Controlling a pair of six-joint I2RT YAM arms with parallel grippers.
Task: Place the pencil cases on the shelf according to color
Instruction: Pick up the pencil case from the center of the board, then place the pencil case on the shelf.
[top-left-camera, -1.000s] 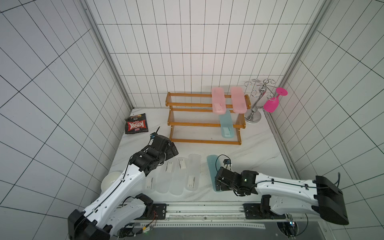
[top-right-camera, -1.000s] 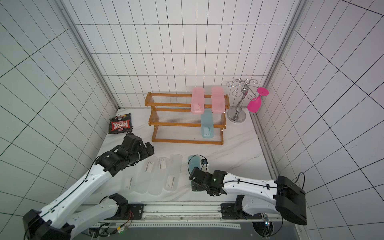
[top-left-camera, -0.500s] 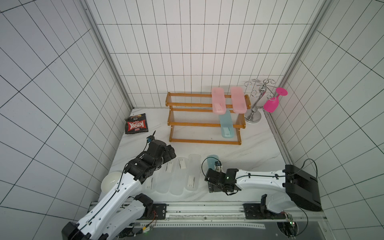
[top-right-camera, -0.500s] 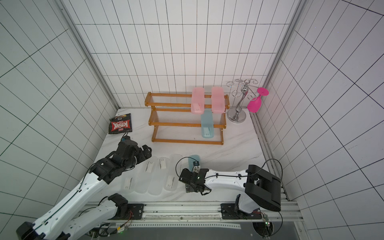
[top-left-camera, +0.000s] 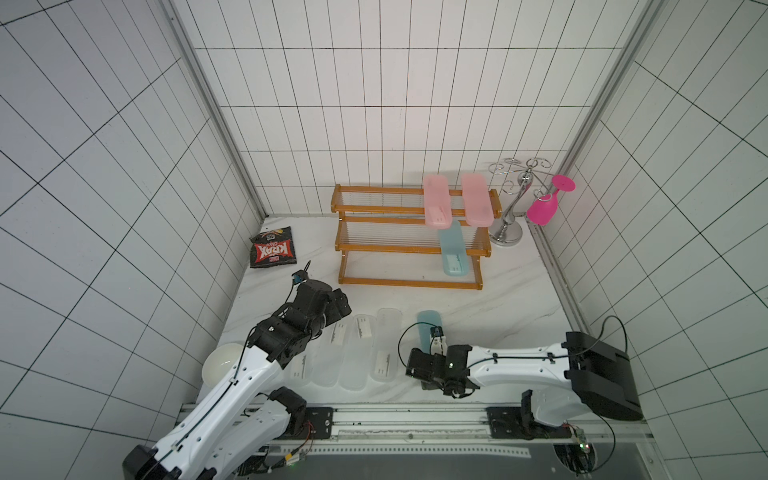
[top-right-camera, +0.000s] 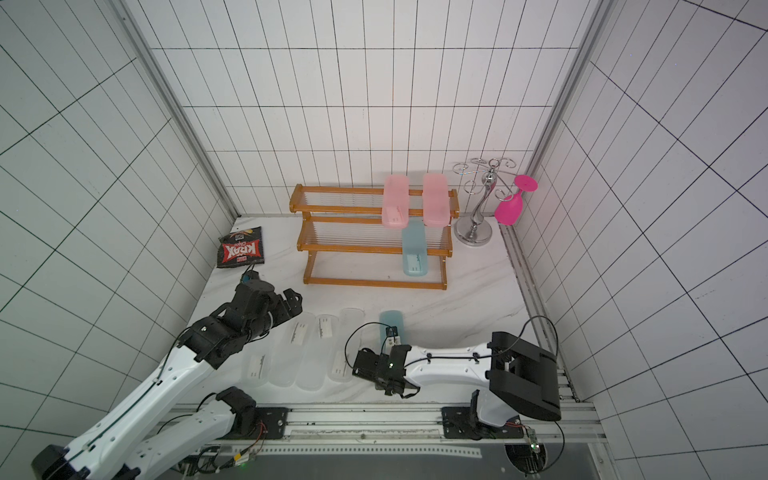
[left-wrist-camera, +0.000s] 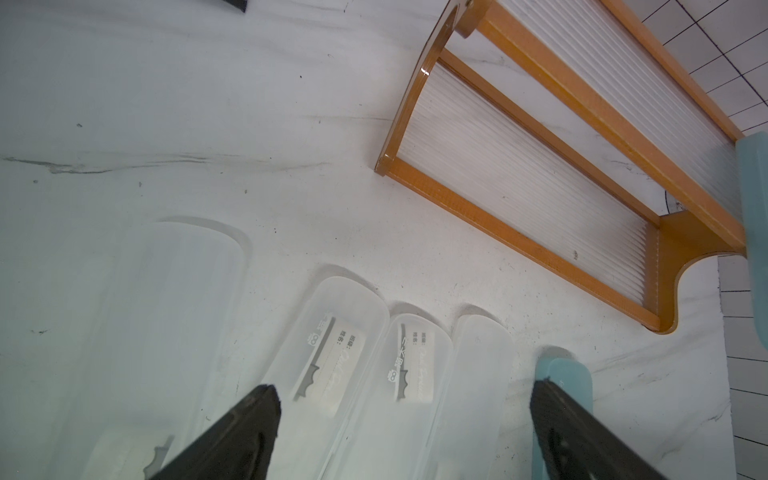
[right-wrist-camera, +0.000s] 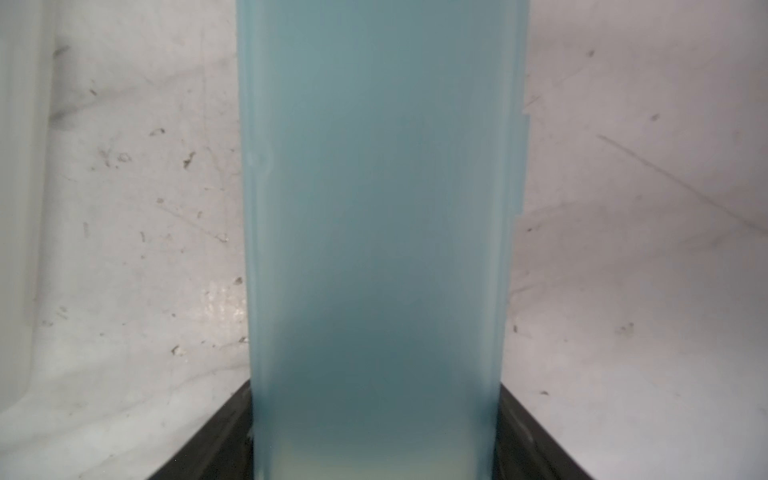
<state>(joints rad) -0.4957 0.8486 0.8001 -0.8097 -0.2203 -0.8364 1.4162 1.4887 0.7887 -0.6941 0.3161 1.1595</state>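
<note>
While flat, teal case (right-wrist-camera: 374, 208) within gripper (right-wrist-camera: 375, 388)

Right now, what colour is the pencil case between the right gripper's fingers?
Teal-blue pencil case; clearest in the right wrist view.

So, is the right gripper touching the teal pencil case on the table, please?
Touching: in the right wrist view, both fingers of the right gripper sit flush against the teal pencil case.

The shelf (top-left-camera: 409, 249) at 12 o'clock has a glossy orange-brown wooden frame and ribbed clear rods. The 4 clear cases (top-left-camera: 361, 353) and the teal case (right-wrist-camera: 374, 208) are smooth frosted plastic. The stand (top-left-camera: 505, 237) at 1 o'clock is polished chrome. The tabletop (top-left-camera: 498, 307) is marbled and scuffed.
</note>
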